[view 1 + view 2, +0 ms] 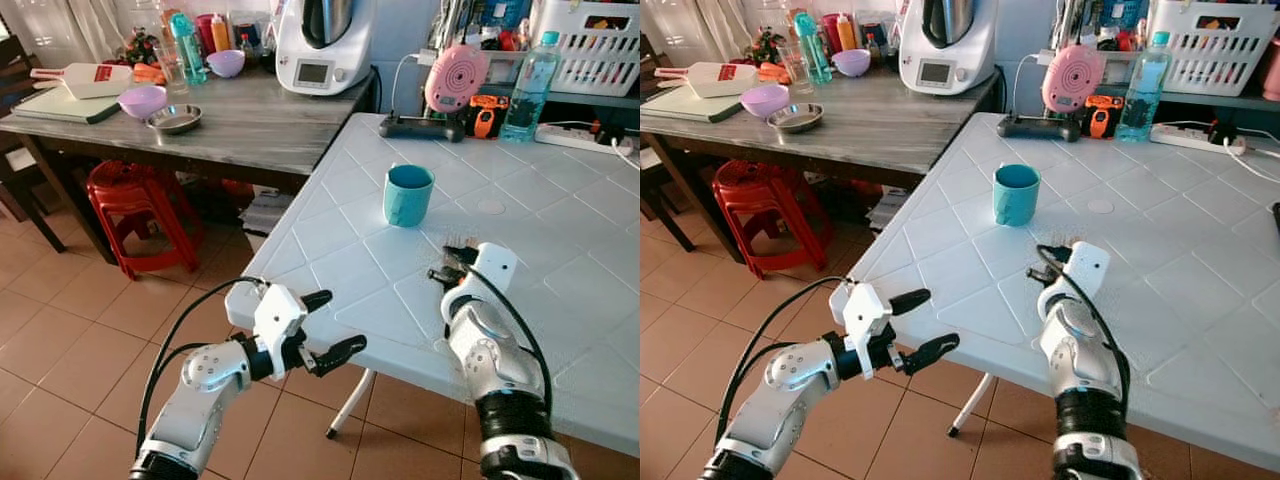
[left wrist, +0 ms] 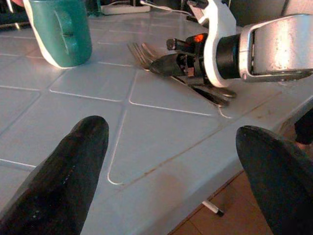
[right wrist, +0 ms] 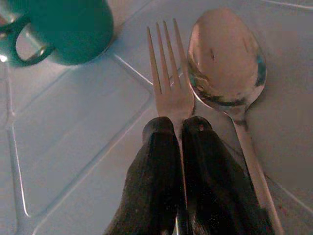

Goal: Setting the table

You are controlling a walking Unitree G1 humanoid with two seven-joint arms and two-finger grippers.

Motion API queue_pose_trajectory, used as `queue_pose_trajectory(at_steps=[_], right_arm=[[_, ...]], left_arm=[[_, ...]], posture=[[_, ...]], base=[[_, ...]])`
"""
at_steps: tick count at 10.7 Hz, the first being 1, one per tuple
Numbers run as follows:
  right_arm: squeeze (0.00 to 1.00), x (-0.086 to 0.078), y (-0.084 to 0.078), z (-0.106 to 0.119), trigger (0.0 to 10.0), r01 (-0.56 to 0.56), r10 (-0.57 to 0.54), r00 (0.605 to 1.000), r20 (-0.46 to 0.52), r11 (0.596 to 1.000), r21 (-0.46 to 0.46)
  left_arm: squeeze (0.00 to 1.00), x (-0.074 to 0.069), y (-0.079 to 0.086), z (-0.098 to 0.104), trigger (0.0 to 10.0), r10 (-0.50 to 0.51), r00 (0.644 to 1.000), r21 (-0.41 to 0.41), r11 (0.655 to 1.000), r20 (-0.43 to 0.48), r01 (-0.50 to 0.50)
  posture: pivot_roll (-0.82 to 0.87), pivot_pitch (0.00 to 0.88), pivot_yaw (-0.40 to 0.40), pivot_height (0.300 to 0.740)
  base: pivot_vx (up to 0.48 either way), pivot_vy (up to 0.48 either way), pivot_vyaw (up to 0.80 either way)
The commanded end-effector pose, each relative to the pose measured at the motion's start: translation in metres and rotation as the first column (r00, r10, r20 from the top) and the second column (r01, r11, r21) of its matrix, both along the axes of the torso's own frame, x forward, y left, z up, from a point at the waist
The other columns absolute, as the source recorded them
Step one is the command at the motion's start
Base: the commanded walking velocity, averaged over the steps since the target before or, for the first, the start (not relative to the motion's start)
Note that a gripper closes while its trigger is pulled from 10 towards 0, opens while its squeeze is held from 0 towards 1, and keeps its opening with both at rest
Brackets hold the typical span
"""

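Note:
A teal mug (image 1: 408, 194) stands upright on the white plastic table (image 1: 560, 330). Just in front of it a steel fork (image 3: 168, 83) and a spoon (image 3: 226, 58) lie side by side on the tabletop, heads toward the mug. My right gripper (image 3: 178, 128) rests low over the table, shut on the fork's handle, with the spoon touching alongside. My left gripper (image 1: 338, 321) hangs open at the table's near left corner, level with the edge and holding nothing.
A pink fan (image 1: 455, 78), a water bottle (image 1: 526, 88) and a power strip (image 1: 580, 138) stand at the white table's far side. To the left a wooden table (image 1: 240, 125) carries bowls and a kitchen machine (image 1: 322, 45). A red stool (image 1: 135, 205) stands beneath it on the tiled floor.

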State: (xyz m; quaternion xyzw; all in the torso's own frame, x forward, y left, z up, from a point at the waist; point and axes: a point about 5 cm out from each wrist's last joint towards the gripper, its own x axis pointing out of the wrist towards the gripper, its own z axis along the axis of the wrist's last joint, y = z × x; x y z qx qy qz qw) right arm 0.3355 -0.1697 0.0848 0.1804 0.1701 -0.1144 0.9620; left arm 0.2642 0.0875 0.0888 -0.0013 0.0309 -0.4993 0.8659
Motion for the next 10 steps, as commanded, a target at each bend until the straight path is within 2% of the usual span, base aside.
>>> queue_pose_trajectory(at_steps=[1,3,4,6,7,8,9,10], right_arm=[[0.00,-0.004,0.019,-0.019,0.0,-0.038,0.044,0.995,-0.093,0.997,0.069],[0.00,0.004,0.032,-0.009,0.0,-0.068,0.069,0.997,-0.032,0.997,0.033],[0.00,0.009,0.041,0.000,0.0,-0.128,0.128,0.992,0.006,0.991,-0.038],[0.00,0.013,0.054,0.002,0.7,-0.184,0.186,0.983,0.006,0.977,-0.112],[0.00,0.013,0.054,-0.002,2.7,-0.183,0.180,0.983,-0.027,0.971,-0.152],[0.16,0.012,0.053,-0.004,9.8,-0.172,0.169,0.985,-0.036,0.971,-0.165],[1.00,0.014,0.052,0.002,10.0,-0.172,0.177,0.984,0.013,0.970,-0.170],[1.00,0.014,0.053,0.005,10.0,-0.172,0.180,0.983,0.027,0.967,-0.186]], left_arm=[[0.00,-0.001,0.000,0.003,10.0,-0.010,1.000,0.014,1.000,0.024,0.010],[0.00,-0.001,0.000,0.003,10.0,0.006,1.000,0.019,1.000,0.029,-0.007],[0.00,0.005,0.002,0.005,10.0,0.067,0.997,0.020,0.997,0.049,-0.068],[0.00,0.011,0.004,0.008,10.0,0.131,0.988,0.009,0.991,0.076,-0.132],[0.00,0.012,0.004,0.008,10.0,0.136,0.988,0.009,0.991,0.075,-0.137],[0.00,0.012,0.004,0.008,10.0,0.141,0.987,0.007,0.990,0.075,-0.142],[0.00,0.013,0.005,0.008,10.0,0.155,0.985,0.005,0.988,0.076,-0.156],[0.00,0.013,0.006,0.008,10.0,0.157,0.985,0.006,0.988,0.076,-0.157]], posture=[[0.01,0.001,0.077,0.740],[0.02,0.002,0.077,0.740],[0.02,0.004,0.075,0.740],[0.02,0.002,0.069,0.740],[0.02,0.001,0.066,0.740],[0.02,0.000,0.065,0.740],[0.02,0.000,0.064,0.740],[0.02,0.000,0.064,0.740]], base=[[0.000,0.000,0.00],[0.000,0.000,0.00],[0.000,0.000,0.00],[0.000,0.000,0.00],[0.000,0.000,0.00],[0.000,0.000,0.00],[0.000,0.000,0.00],[0.000,0.000,0.00]])
